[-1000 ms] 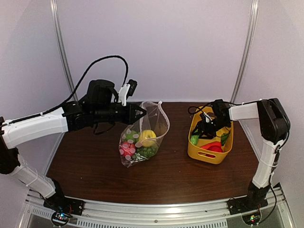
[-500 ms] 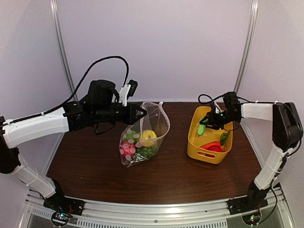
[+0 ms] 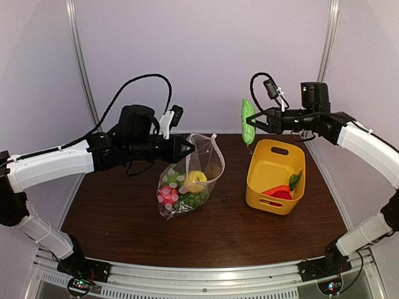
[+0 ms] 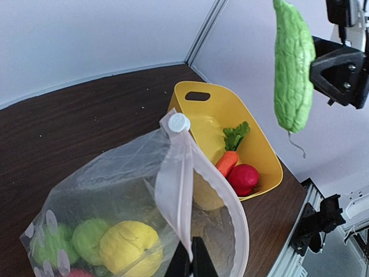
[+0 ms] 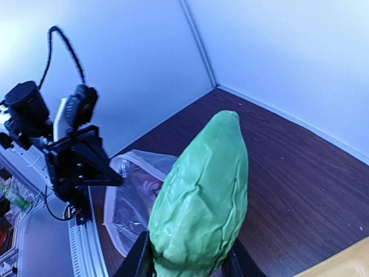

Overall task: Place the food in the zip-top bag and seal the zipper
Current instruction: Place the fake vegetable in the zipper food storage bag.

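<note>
Above the dark tabletop (image 3: 124, 218), the green cucumber (image 3: 248, 122) is gripped upright by the right hand (image 3: 257, 121); the zip-top bag (image 3: 198, 165), its rim pinched by the left hand (image 3: 187, 148), lies lower-left.

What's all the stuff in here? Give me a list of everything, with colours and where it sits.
table: one, dark brown wood, under everything
zip-top bag: one, clear with white dots, left of centre, mouth held up
apple: one, yellow, inside the bag
green fruit: at least two, inside the bag
red fruit: one, inside the bag
basket: one, yellow, on the right
carrot: one, orange with green leaves, in the basket
red pepper: one, in the basket
cucumber: one, green, in mid-air above the table
left gripper: black, pinching the bag's rim
right gripper: black, holding the cucumber
</note>
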`<state>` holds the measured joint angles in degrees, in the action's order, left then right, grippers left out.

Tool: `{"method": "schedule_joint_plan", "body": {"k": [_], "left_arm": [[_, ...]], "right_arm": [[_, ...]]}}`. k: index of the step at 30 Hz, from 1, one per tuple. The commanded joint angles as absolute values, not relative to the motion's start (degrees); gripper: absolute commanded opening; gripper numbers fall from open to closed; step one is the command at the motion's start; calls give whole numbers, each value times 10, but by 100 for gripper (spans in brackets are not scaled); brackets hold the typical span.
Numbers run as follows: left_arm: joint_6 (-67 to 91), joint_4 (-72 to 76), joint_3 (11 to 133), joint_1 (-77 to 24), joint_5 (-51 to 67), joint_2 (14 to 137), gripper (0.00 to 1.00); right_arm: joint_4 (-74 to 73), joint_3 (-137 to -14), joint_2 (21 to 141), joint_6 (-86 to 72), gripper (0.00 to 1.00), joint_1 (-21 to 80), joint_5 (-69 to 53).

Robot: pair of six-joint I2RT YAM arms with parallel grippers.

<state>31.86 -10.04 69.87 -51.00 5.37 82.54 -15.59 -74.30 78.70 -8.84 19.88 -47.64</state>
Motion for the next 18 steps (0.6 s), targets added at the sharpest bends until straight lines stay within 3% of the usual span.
{"method": "schedule_joint_plan", "body": {"k": [1,8,18], "left_arm": [[320,-66,716,-512,58,833,0],[329,-64,723,-512,68,830,0],[351,-68,737,-512,76,814,0]], "right_arm": [[-194,-801,808,8,21,282,-505],[-175,-847,869,37,21,375,-471],[-63,-794,907,34,21,404,-413]]}}
